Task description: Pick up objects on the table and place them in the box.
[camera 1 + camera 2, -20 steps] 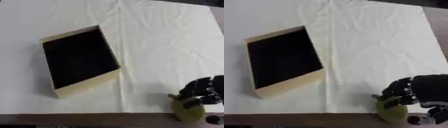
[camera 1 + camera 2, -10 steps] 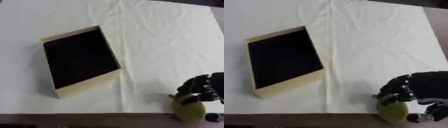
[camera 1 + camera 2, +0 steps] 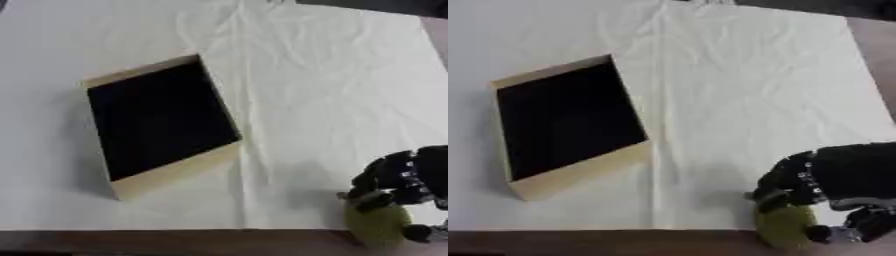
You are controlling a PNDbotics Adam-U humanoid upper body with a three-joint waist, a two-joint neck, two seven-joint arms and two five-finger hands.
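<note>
1 right robot hand [image 3: 833,180] curls its fingers around 1 green object [image 3: 785,225]; 1 box [image 3: 570,122] sits well apart.

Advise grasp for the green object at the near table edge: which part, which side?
Take the green object round its rounded middle, from above and the right, where the right hand already sits over its top with fingers curled round it. It sits close to the near edge of the table, so coming from the front is awkward. The box lies to its left.
</note>
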